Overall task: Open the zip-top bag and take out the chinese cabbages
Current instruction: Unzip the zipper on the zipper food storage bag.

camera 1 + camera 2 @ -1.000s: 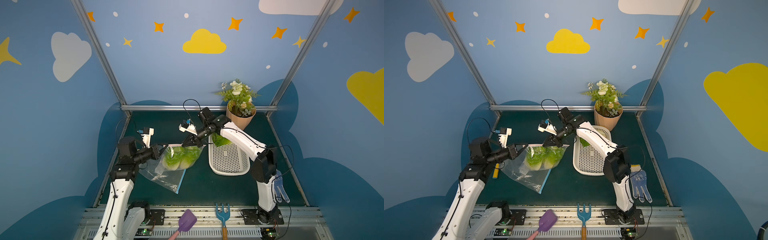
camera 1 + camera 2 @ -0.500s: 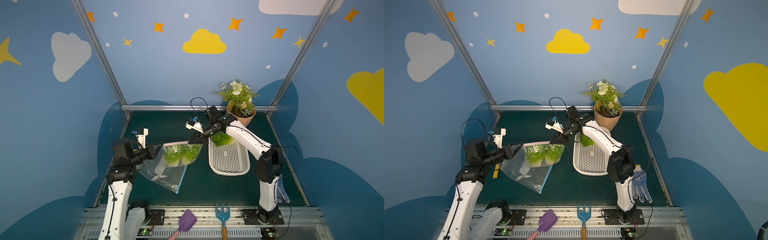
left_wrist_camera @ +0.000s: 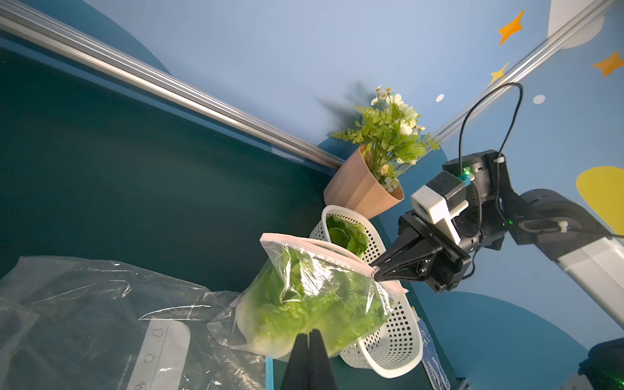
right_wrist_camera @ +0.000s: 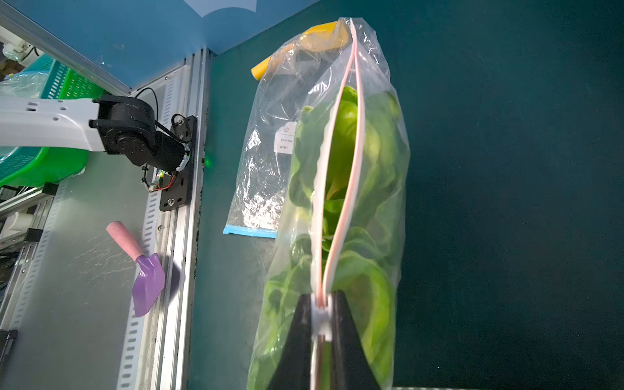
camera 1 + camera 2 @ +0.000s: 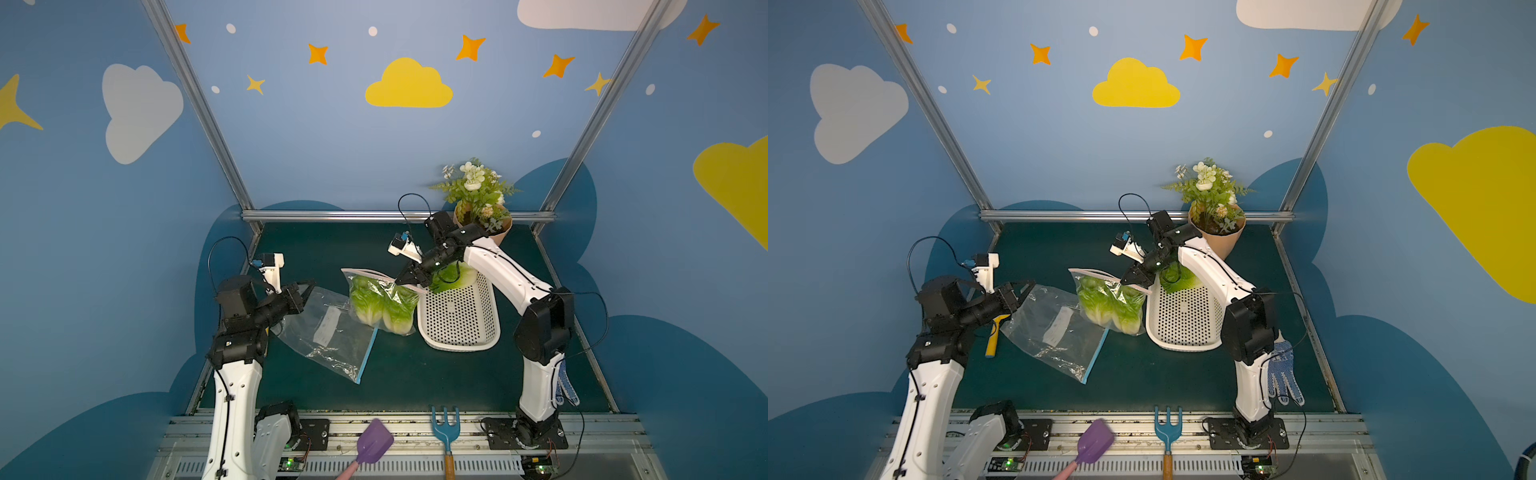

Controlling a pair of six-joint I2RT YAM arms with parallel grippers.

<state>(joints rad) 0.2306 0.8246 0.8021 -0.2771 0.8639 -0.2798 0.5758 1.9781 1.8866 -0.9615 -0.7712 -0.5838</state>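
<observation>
Clear, glossy, crinkled plastic film: zip-top bag (image 3: 314, 290) and empty bag (image 5: 328, 328). Smooth white perforated plastic: basket (image 5: 457, 320). Matt dark green: table (image 5: 415, 374). Brushed metal: rail (image 5: 374, 215). Wooden handle, blue plastic head: garden fork (image 5: 446, 434). Knitted cloth, blue-dotted: glove (image 5: 1283, 376).

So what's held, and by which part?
Right gripper: jaws clamp the clear zip-top bag of green cabbages near its pink zip strip's end. Left gripper: nothing.
</observation>
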